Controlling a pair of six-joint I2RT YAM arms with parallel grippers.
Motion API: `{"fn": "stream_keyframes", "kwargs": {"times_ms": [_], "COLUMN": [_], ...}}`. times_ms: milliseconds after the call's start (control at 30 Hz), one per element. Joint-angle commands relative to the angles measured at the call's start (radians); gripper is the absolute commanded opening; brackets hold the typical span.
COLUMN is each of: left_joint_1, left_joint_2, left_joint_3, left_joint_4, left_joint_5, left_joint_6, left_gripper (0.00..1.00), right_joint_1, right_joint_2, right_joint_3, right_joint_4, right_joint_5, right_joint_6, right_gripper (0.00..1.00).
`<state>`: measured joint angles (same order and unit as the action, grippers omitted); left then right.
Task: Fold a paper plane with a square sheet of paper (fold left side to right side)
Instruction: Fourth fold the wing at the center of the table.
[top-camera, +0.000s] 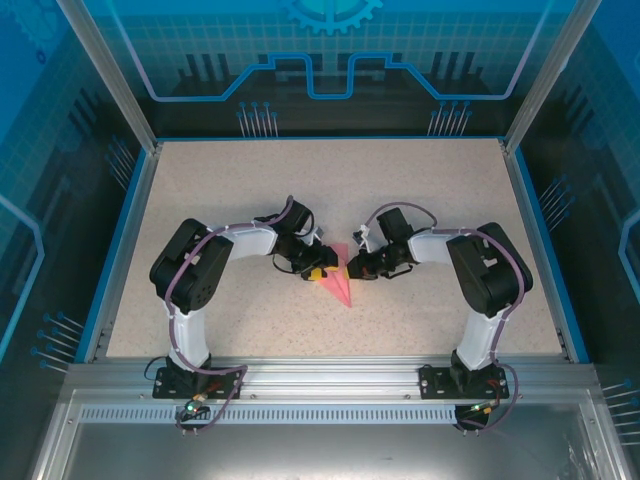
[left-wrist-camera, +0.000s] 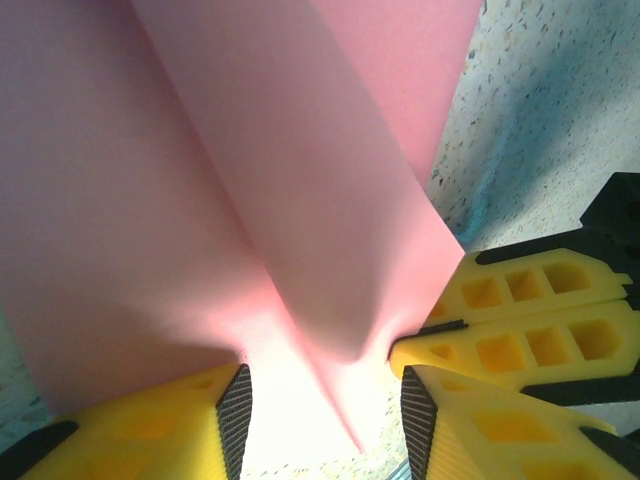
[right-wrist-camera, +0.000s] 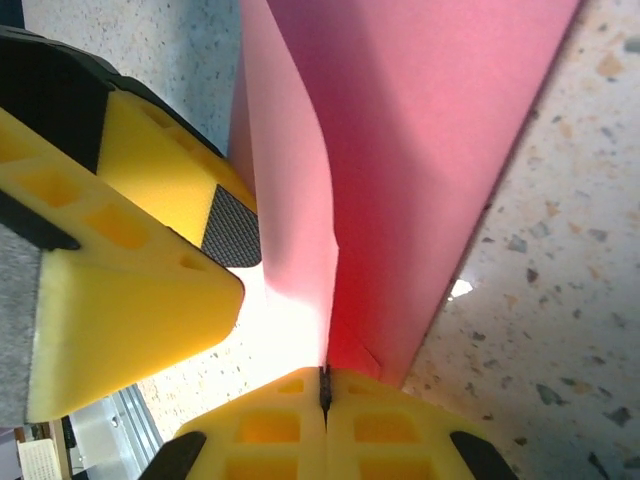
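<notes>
Closer, right fingers (right-wrist-camera: 270, 432) tight on paper plane (right-wrist-camera: 420, 150)

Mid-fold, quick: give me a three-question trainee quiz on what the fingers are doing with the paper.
1. True or false: the right gripper has its fingers shut on the paper plane.
2. The left gripper fingers stand: A) shut tight, B) apart with paper between them, C) clear of the paper.
3. Fill in: the plane's tip points toward the ___ edge of the table.
Key: 1 true; 2 B; 3 near.
</notes>
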<state>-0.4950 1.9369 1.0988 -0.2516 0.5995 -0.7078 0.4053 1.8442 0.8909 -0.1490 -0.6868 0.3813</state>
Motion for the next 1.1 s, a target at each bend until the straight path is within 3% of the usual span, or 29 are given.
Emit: {"fn": "stream_keyframes", "kwargs": {"times_ms": [0, 633, 833, 1067], "left_joint_1": [-0.005, -0.005, -0.006, -0.014], "left_joint_2": [0.027, -0.016, -0.135, -0.073], "left_joint_3": [-0.005, 0.014, 0.040, 0.098], "left_joint_4": [-0.041, -0.071, -0.107, -0.053], "left_joint_5": [-0.037, -0.050, -0.122, -0.002], "left_joint_6": [0.004, 0.023, 0.045, 0.032], "left_gripper": [0.47, 0.47, 0.36, 0.22], "right_joint_1": [0.003, 0.026, 0.028, 0.031], "right_joint_2": [0.022, 0.068, 0.075, 0.076], "right_joint_3": [0.025, 0.050, 0.052, 0.050], "right_joint_4": [-0.037, -0.115, -0.132, -0.140], "right_joint_5": [0.016, 0.089, 0.104, 0.109], "right_joint_6": [-0.025, -0.059, -0.067, -0.076], "right_gripper": [0.03, 0.03, 0.02, 0.02]}}
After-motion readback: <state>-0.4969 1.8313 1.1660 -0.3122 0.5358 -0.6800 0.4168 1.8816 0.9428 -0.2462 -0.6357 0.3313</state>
